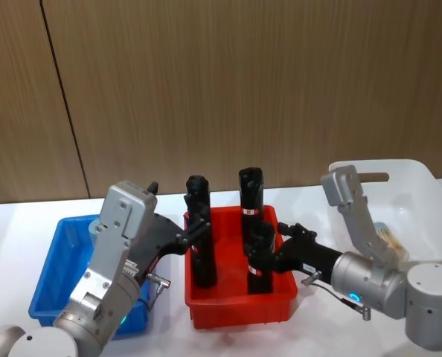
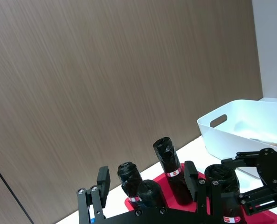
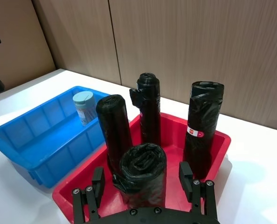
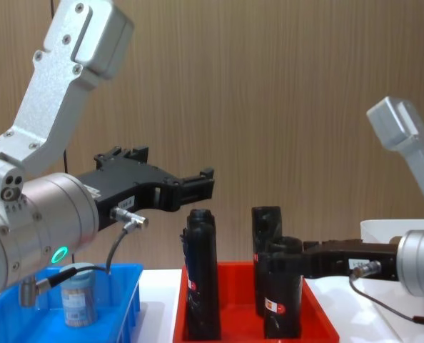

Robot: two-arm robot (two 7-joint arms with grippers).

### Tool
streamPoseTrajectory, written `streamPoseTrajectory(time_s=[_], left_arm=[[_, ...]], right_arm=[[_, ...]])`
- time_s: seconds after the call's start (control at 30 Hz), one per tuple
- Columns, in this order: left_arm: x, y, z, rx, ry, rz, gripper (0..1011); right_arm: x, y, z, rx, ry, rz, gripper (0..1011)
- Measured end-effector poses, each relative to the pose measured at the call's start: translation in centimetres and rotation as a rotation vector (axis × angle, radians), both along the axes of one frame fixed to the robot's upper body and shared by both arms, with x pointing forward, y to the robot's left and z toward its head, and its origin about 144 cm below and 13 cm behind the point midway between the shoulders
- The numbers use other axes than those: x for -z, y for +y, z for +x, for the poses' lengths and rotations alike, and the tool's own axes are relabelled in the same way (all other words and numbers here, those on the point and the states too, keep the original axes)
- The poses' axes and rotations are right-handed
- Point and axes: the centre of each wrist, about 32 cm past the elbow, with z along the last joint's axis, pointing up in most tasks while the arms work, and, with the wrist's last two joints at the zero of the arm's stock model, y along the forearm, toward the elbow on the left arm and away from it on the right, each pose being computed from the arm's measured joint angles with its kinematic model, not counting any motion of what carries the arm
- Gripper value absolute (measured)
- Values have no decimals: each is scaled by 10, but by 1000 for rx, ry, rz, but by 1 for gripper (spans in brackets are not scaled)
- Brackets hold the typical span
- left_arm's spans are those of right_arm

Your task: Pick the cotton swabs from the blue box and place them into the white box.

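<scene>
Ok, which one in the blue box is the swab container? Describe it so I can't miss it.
Start at the blue box, left of the red tray. The swab container stands upright inside it, by the wall next to the red tray. It is short and clear with a pale blue-grey lid, unlike the tall black rolls.

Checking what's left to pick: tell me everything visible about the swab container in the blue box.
One cotton swab container stands upright in the blue box, near the wall on the red tray's side. It is a small clear cylinder with a pale blue-grey round lid. In the chest view it sits below the left arm. Neither pincer touches it.
</scene>
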Motion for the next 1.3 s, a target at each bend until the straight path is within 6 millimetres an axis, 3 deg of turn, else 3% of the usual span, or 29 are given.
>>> streamPoseTrajectory(time_s=[0.27, 0.67, 0.83, 1.3], left_arm=[[0, 0, 0, 0, 0, 0, 1004], [0, 0, 0, 0, 0, 0, 1004], [0, 0, 0, 0, 0, 0, 1004], [0, 0, 0, 0, 0, 0, 1004]], right_arm=[[1, 7, 5, -10, -3, -7, 996], [0, 14, 9, -16, -11, -17, 707], [-2, 16, 9, -22, -20, -22, 535], [-20, 18, 2, -14, -100, -28, 430]])
